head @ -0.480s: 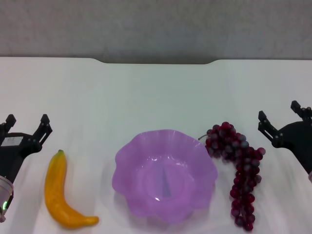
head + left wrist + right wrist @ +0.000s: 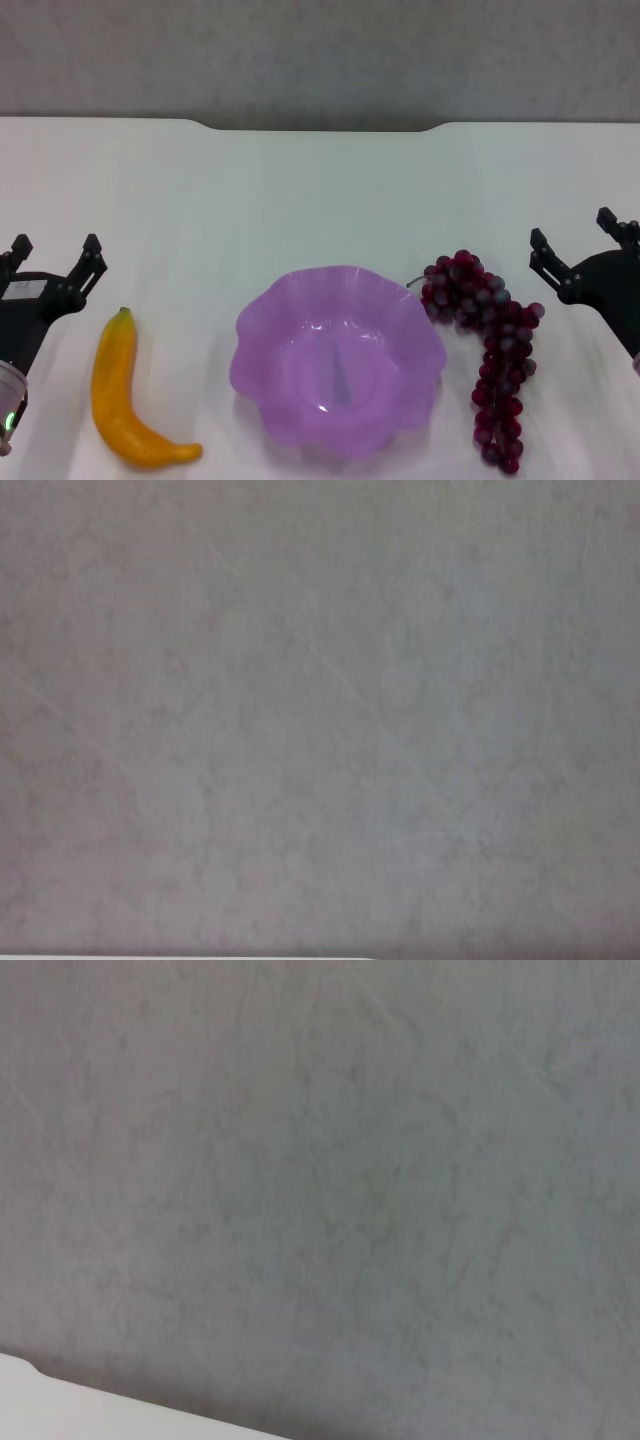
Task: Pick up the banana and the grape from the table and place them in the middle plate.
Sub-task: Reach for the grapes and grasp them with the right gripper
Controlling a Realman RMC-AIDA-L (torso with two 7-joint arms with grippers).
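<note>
The banana (image 2: 125, 400) lies on the white table (image 2: 300, 190) at the near left, its green stem tip pointing away from me. The purple scalloped plate (image 2: 338, 358) sits in the near middle and holds nothing. The bunch of dark red grapes (image 2: 488, 345) lies just right of the plate. My left gripper (image 2: 55, 250) is open and empty, left of the banana's stem end. My right gripper (image 2: 572, 235) is open and empty, right of the grapes. Both wrist views show mostly a grey surface.
The table's far edge (image 2: 320, 126) has a notch in the middle, with a grey wall behind it. A strip of white table edge shows in the right wrist view (image 2: 60, 1400).
</note>
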